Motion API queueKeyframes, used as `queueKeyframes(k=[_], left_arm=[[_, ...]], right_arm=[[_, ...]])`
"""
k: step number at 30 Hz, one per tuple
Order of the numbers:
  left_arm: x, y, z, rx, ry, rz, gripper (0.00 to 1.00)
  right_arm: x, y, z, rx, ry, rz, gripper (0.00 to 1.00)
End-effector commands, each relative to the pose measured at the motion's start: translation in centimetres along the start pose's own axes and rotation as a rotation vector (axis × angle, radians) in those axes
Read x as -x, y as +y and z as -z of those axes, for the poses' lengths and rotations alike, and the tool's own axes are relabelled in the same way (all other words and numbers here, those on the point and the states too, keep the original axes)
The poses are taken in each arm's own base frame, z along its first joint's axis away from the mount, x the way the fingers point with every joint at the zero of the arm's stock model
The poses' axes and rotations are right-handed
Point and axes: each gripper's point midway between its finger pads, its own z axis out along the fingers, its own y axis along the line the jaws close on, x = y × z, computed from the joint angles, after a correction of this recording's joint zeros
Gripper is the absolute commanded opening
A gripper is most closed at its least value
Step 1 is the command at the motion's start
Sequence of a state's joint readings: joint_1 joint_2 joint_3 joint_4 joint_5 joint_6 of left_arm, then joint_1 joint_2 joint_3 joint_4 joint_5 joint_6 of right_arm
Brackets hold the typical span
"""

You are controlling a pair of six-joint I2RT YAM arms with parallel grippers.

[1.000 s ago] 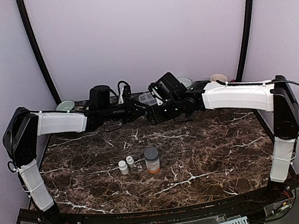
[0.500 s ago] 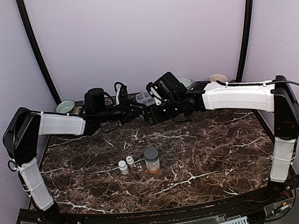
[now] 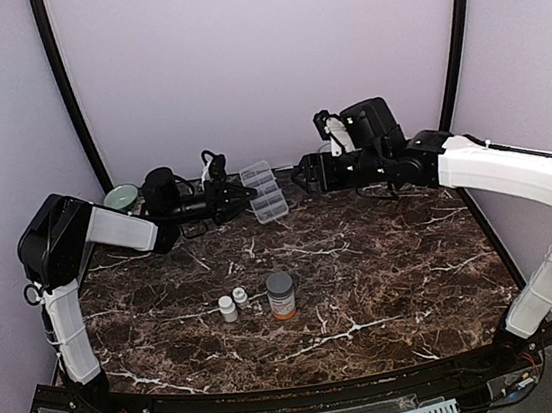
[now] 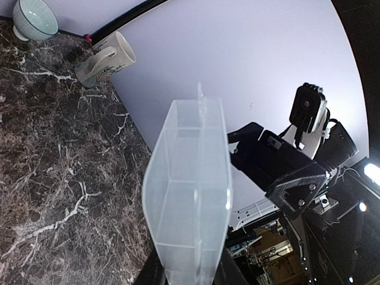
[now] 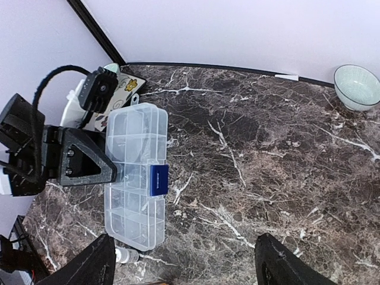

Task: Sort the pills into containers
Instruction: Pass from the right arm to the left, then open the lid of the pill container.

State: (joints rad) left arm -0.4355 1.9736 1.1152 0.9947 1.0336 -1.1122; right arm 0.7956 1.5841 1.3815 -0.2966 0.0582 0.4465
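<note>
The clear plastic pill box (image 3: pixel 265 193) with its containers is held at the back of the table, its lid shut by a blue latch (image 5: pixel 158 179). My left gripper (image 3: pixel 238 199) is shut on the box's left edge. The left wrist view shows the box (image 4: pixel 190 190) edge-on, rising from between my left gripper's (image 4: pixel 190 276) fingers. My right gripper (image 3: pixel 300 175) stands open to the right of the box, apart from it. In the right wrist view my right gripper (image 5: pixel 187 273) has nothing between its fingers, with the box (image 5: pixel 135 178) ahead on the left. No pills show.
An orange bottle with a grey cap (image 3: pixel 281 296) and two small white bottles (image 3: pixel 234 303) stand at mid-table. A pale green bowl (image 3: pixel 122 196) sits at the back left. Another bowl (image 5: pixel 356 86) and a mug (image 4: pixel 107 59) stand by the back wall.
My right gripper has let go of the box, opened wider and drawn back to the right. My left gripper keeps the box and has pulled slightly left.
</note>
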Motion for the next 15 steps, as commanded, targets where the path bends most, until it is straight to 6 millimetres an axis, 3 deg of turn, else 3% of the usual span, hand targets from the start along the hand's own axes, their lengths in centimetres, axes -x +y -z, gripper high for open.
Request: queueKeyframes(k=[1, 15], left_arm=[[-1.2, -2.2, 0.0, -0.123, 0.082, -0.032, 0.0], [-2.2, -4.6, 0.2, -0.297, 0.189, -0.015, 0.0]], right_arm=[[0.7, 0.5, 1.0, 0.114, -0.03, -0.065, 0.81], [0.8, 2.3, 0.4, 0.531, 0.005, -0.267, 0.72]])
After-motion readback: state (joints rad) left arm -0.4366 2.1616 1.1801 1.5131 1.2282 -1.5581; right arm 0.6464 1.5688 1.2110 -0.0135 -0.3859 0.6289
